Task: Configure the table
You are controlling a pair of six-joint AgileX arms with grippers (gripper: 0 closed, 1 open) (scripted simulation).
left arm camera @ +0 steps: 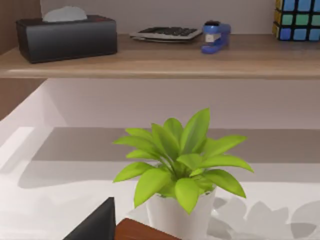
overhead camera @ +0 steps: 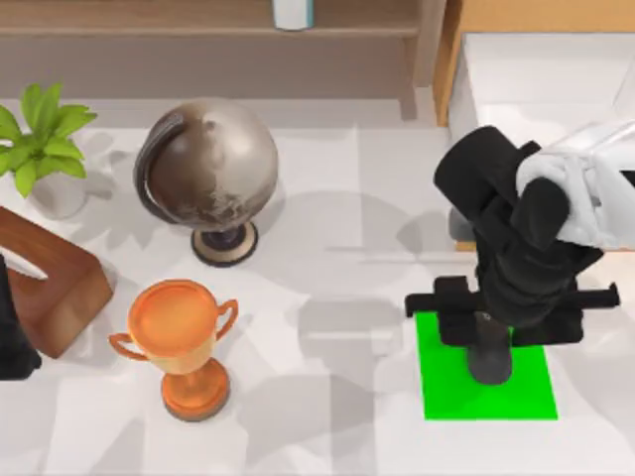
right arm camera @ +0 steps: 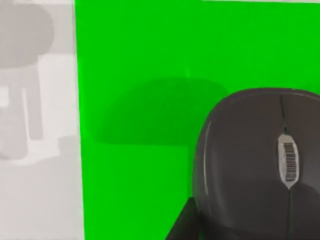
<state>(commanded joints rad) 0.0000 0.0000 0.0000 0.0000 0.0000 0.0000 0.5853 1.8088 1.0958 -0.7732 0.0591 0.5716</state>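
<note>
The white marbled table (overhead camera: pixel 327 416) carries a bright green mat (overhead camera: pixel 451 392) at its right front. My right gripper (overhead camera: pixel 490 337) hangs straight over that mat, shut on a dark grey mouse (overhead camera: pixel 490 365). In the right wrist view the mouse (right arm camera: pixel 260 165) floats above the mat (right arm camera: pixel 150 60) and casts a shadow off to one side. One black finger (right arm camera: pixel 181 226) shows against the mouse's side. My left gripper (overhead camera: pixel 12 342) is parked at the table's left edge.
A brown globe (overhead camera: pixel 208 169), an orange trophy (overhead camera: pixel 184 342), a potted plant (overhead camera: pixel 40 139) and a brown wooden block (overhead camera: pixel 50 288) stand on the left half. A shelf (left arm camera: pixel 165 62) behind holds a tissue box (left arm camera: pixel 65 37), stapler (left arm camera: pixel 215 36) and colour cube (left arm camera: pixel 299 17).
</note>
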